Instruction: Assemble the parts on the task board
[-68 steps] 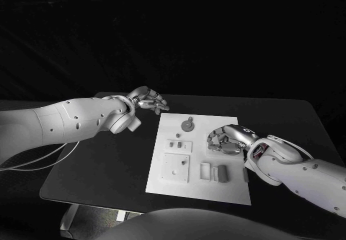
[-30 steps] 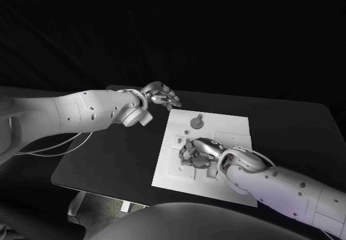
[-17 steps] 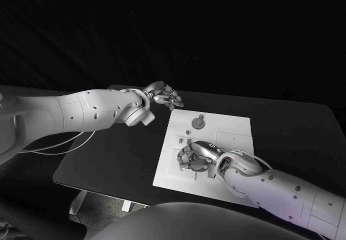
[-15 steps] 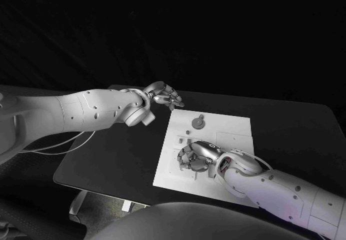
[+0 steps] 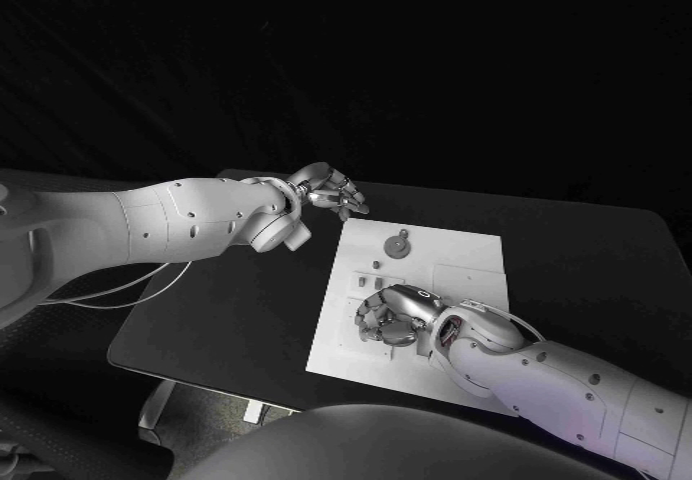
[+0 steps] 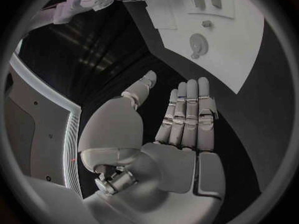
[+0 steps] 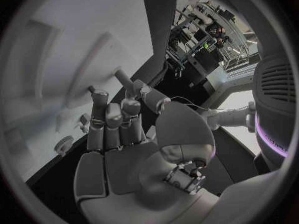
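The task board [image 5: 433, 262] lies on the black table [image 5: 231, 310]. Curled over its near half is the right robot hand [image 5: 389, 315]; whether it pinches a part I cannot tell. A round part [image 5: 394, 245] stands beyond those fingertips. Pressing off-line could jam a part or shove the board. The left robot hand [image 5: 329, 190] hovers spread and empty off the board's far corner, too far to steady it.
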